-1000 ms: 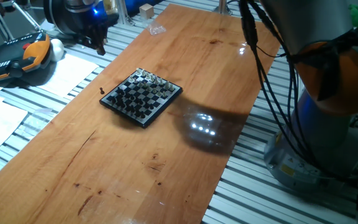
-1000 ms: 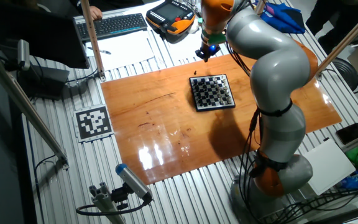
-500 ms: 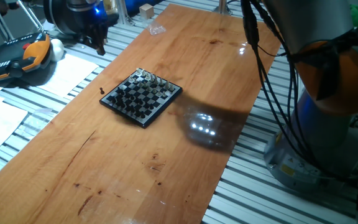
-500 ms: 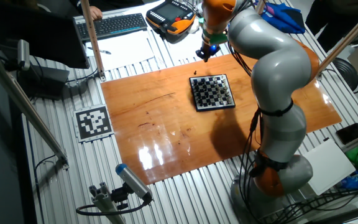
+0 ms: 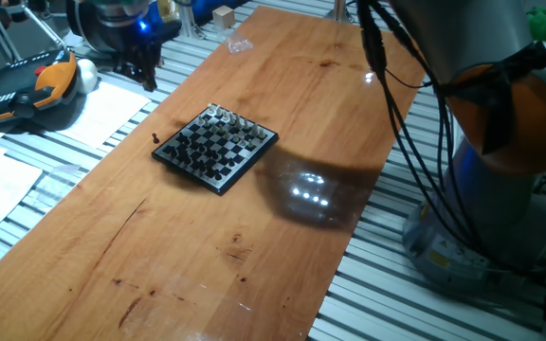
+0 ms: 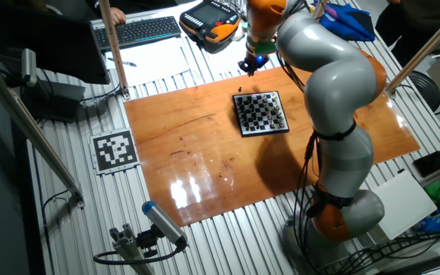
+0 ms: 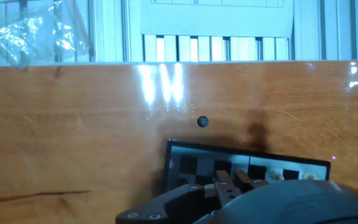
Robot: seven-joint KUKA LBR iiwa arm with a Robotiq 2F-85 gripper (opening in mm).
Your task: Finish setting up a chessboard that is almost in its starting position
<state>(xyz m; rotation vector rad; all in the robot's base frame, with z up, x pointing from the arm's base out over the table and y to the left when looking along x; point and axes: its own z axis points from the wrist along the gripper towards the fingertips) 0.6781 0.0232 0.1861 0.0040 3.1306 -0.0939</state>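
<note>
I see one stray dark piece point(image 7: 202, 121) on the table just beyond the chessboard point(image 5: 216, 148) corner; my gripper point(image 7: 232, 180) hovers over the board, fingers pinched together, empty.

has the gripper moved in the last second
Yes. In one fixed view the gripper has shifted slightly left, away from the chessboard and toward the orange pendant. The board itself stays put.

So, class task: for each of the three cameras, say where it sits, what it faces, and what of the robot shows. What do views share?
One fixed view: raised above the table, faces the chessboard; arm base at right.
The other fixed view: high overhead, whole arm, gripper.
Hand view: on the hand, sees the board's corner and a stray piece.
All share the chessboard.
</note>
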